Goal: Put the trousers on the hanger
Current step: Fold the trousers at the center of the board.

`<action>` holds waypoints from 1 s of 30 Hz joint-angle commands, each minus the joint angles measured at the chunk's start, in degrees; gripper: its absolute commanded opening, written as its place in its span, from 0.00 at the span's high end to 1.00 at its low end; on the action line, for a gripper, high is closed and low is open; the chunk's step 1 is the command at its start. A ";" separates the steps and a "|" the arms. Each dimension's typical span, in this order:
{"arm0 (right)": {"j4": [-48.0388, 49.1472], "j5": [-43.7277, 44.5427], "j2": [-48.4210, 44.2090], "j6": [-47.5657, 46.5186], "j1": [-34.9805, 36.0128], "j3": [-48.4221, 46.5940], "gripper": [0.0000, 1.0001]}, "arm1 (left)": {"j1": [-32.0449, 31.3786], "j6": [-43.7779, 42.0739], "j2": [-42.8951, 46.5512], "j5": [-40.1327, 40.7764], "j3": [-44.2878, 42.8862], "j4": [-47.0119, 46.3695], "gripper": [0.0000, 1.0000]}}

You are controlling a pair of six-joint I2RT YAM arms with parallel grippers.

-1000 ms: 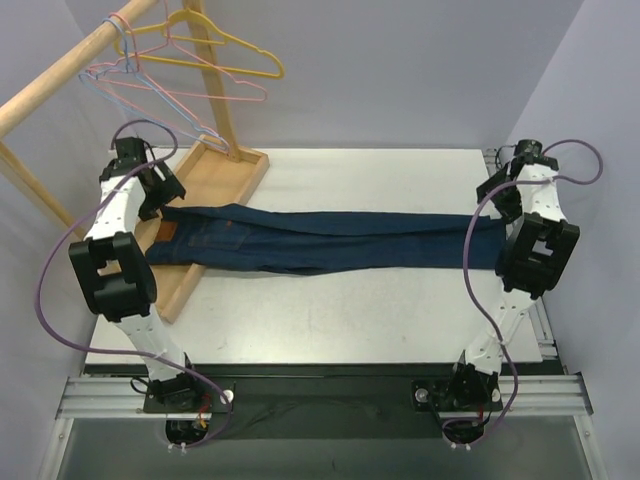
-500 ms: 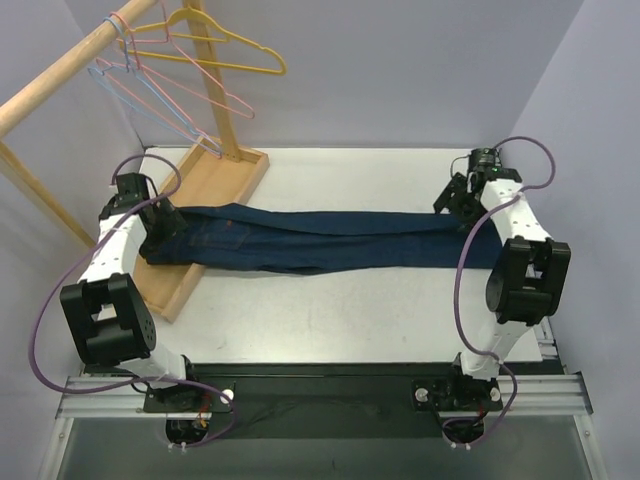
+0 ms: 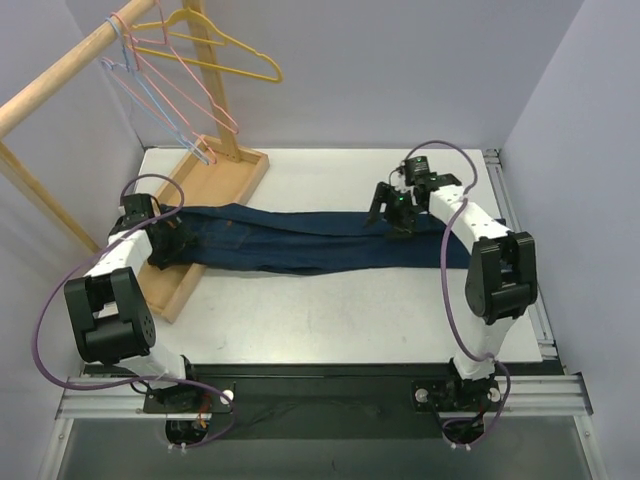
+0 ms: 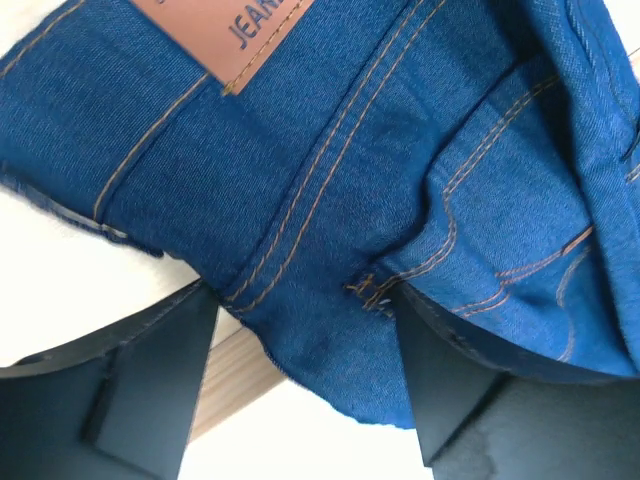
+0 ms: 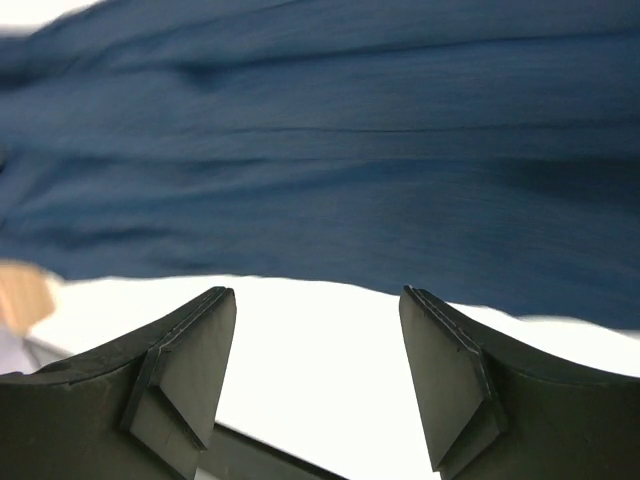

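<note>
The dark navy trousers (image 3: 300, 238) lie flat across the table, waist at the left over the wooden base, legs to the right. The light-blue hanger (image 3: 150, 112) hangs on the rail at the back left, among other hangers. My left gripper (image 3: 166, 236) is open at the waist. In the left wrist view its fingers (image 4: 160, 370) stand wide apart, with the waist edge of the trousers (image 4: 330, 200) between them. My right gripper (image 3: 390, 212) is open and empty over the legs. In the right wrist view the gripper (image 5: 315, 300) is above white table beside the legs (image 5: 330, 150).
A wooden rail (image 3: 60, 75) on a wooden stand with a tray base (image 3: 215, 185) fills the back left. A yellow hanger (image 3: 235, 58) and pink hangers (image 3: 205, 105) hang on the rail. Grey walls close in the sides and back.
My right gripper has swung left from the leg ends to the middle of the legs. My left gripper has come down onto the waist. The hangers have swung on the rail.
</note>
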State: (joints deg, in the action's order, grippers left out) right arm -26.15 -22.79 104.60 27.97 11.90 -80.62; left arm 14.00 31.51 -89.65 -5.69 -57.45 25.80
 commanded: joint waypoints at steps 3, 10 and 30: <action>3.73 -12.44 7.44 -0.72 9.18 -8.58 0.34 | 0.33 3.56 -2.46 -5.99 1.20 -10.15 0.36; 10.58 -16.85 16.07 3.14 17.09 -17.72 0.35 | 0.41 3.21 -1.76 -7.49 2.43 -11.99 0.83; 18.15 -15.71 31.19 10.53 22.46 -31.44 0.39 | 0.41 -2.24 13.53 -12.94 14.30 -17.11 1.00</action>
State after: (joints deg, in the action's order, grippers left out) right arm -9.28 -38.28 135.96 37.41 32.93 -110.13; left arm 14.44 31.64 -78.50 -15.09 -42.81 9.04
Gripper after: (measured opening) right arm 0.613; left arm 0.208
